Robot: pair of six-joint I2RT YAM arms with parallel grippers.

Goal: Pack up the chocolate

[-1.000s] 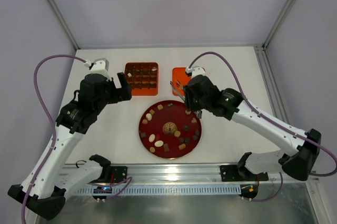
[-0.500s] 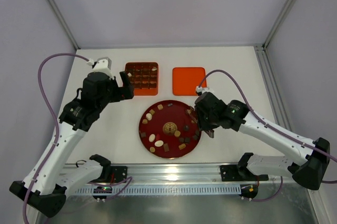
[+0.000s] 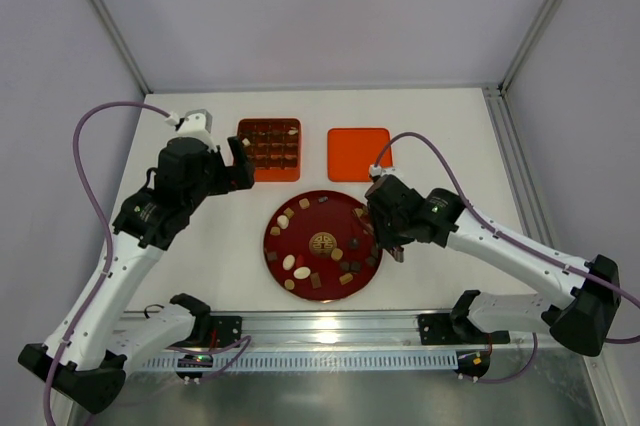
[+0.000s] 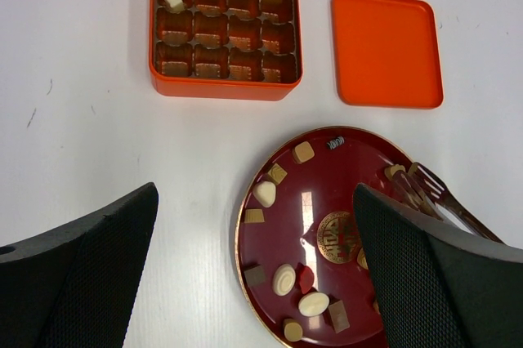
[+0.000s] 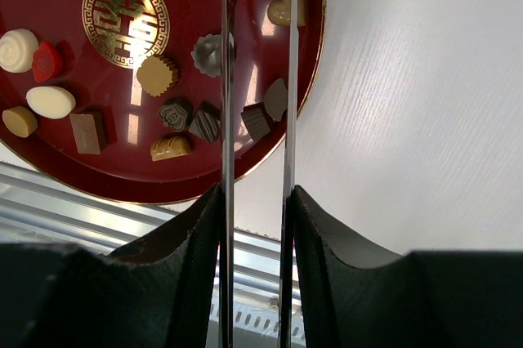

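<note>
Top external view: my left claw [image 3: 235, 168] hangs over the white table [image 3: 450, 136] just left of the orange box [image 3: 269, 177], fingers spread as wide as they go and nothing between them. My right claw [image 3: 388, 241] is over the right rim of the dark red plate [image 3: 325, 218], and it's pinching a pair of metal tongs [image 5: 227, 78]. In the right wrist view my pads press on both blades from the outside.

The blades themselves stand apart. A couple of dark pieces at the plate's edge lie in the gap below them, but the tips run off the top of that picture, so I can't tell if they touch anything.

Most of the chocolate [image 3: 300, 272] is scattered on the plate, a mix of tan, dark and cream bits around the gold emblem. The left wrist view shows a couple of cream pieces sitting in the box's cells, with most cells looking empty. The orange lid [image 3: 359, 153] lies flat on the table right of the box, not touching it.
</note>
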